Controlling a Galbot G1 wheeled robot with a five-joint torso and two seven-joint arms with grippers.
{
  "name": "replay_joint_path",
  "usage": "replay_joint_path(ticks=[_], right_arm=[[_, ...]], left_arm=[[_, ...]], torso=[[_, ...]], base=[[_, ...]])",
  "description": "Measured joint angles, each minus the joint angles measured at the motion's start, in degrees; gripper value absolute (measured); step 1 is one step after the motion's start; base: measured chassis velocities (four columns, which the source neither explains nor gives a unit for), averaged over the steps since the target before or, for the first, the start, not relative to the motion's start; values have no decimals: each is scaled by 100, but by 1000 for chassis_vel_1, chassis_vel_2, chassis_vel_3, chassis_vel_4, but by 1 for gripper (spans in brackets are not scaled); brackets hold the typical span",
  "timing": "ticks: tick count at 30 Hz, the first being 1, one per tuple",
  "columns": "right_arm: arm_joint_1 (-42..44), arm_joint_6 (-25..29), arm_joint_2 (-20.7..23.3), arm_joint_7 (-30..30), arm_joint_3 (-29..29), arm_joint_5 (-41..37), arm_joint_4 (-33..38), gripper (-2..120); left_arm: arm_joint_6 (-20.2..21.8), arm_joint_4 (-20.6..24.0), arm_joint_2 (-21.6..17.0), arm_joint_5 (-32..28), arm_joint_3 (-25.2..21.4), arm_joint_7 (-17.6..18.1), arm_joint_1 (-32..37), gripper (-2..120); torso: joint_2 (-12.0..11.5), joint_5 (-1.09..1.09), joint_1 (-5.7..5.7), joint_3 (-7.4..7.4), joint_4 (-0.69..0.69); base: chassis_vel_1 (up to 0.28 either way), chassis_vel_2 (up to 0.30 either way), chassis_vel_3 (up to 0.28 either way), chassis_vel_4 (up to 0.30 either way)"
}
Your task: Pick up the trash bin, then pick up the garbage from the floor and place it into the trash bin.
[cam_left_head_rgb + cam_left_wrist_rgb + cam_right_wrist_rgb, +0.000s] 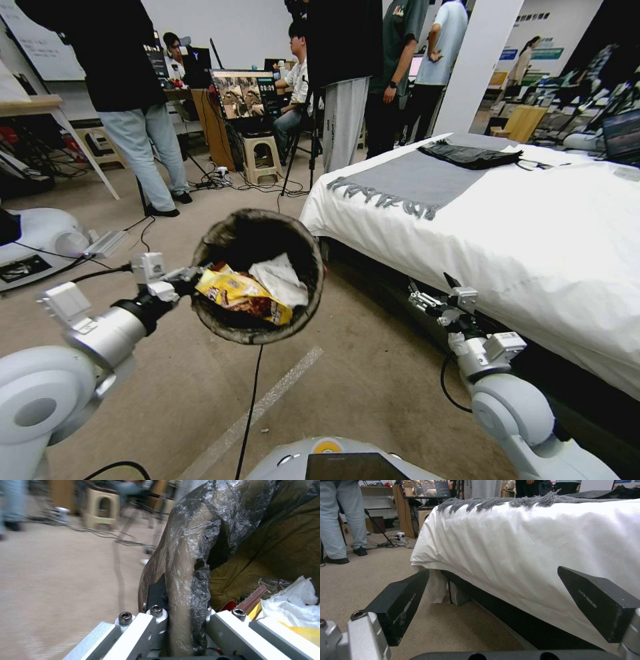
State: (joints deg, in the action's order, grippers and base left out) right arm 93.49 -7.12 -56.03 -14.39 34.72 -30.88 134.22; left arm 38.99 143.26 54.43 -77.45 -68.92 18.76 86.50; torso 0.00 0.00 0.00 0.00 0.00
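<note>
Trash bin (pixel 257 280): held up off the floor (pixel 333 393), left of the bed (pixel 533 240), tilted so its mouth faces the head camera; dark liner folded over the rim.
Garbage: a yellow snack wrapper (pixel 241 293) and a white tissue (pixel 281 279) lie inside the bin, touching each other.
Left gripper (pixel 190 275): at the bin's near-left rim, fingers (pixel 156 597) clamped on the lined rim, one on each side of the wall.
Right gripper (pixel 433 293): low beside the bed's white sheet, fingers (pixel 403 602) spread wide, holding nothing.
</note>
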Motion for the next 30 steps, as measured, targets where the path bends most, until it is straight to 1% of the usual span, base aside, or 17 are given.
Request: replay_joint_path(ticks=[1,2,4,5,6,8,9,10,12,13,15,16,19,20,23,27,30], right_arm=[[0,0,0,0,0,0,0,100],[-24,-8,9,0,-20,0,-11,100],[-27,-9,8,0,-24,0,-11,100],[-57,-16,-1,0,-65,2,-10,100],[-57,-16,-1,0,-65,2,-10,100],[-55,-16,-35,0,-78,33,5,100],[-7,5,-132,5,-70,112,36,100],[-7,5,-132,5,-70,112,36,100],[54,22,-221,15,-26,155,65,100],[54,22,-221,15,-26,155,65,100],[135,62,-407,65,102,219,94,100],[135,62,-407,65,102,219,94,100],[36,69,-424,81,105,222,53,100],[-83,69,-424,87,78,222,7,100],[-217,71,-453,108,32,259,-34,100],[-274,95,-631,242,12,405,-57,100],[-272,120,-735,304,11,507,-62,100]], left_arm=[[0,0,0,0,0,0,0,2],[95,-1,103,91,-129,207,89,2],[109,-2,125,105,-150,239,108,2],[265,-2,357,509,-348,275,338,2],[265,-2,357,509,-348,275,338,2],[300,-3,521,998,-484,17,515,2],[304,-4,703,1684,-648,-559,716,2],[304,-4,703,1684,-648,-559,716,2],[272,-4,769,1962,-680,-848,806,2],[272,-4,769,1962,-680,-848,806,2],[226,-3,854,2274,-721,-1213,908,2],[226,-3,854,2274,-721,-1213,908,2],[212,-3,954,2489,-797,-1438,1020,2],[196,-3,1058,2639,-835,-1567,1124,2],[195,-3,1218,2754,-818,-1609,1238,2],[193,-3,1372,2974,-614,-1626,1305,2],[178,-2,1466,3146,-501,-1628,1359,2]], torso=[[0,0,0,0,0],[0,0,0,0,1],[0,0,0,0,1],[0,-1,0,0,-1],[0,-1,0,0,-1],[0,-1,0,0,1],[0,0,1,0,2],[0,0,1,0,2],[0,0,0,0,2],[0,0,0,0,2],[0,1,1,0,-5],[0,1,1,0,-5],[0,0,0,0,-3],[0,1,0,0,2],[0,0,0,0,4],[0,0,0,0,-2],[0,0,0,0,-2]], base=[[0,0,0,0],[0,0,0,0],[0,0,0,0],[0,0,0,0],[0,0,0,0],[0,0,0,0],[0,0,0,0],[0,0,0,0],[0,0,0,0],[0,0,0,0],[0,0,0,0],[0,0,0,0],[0,0,0,0],[0,0,0,0],[0,0,0,0],[0,0,0,0],[0,0,0,0]])
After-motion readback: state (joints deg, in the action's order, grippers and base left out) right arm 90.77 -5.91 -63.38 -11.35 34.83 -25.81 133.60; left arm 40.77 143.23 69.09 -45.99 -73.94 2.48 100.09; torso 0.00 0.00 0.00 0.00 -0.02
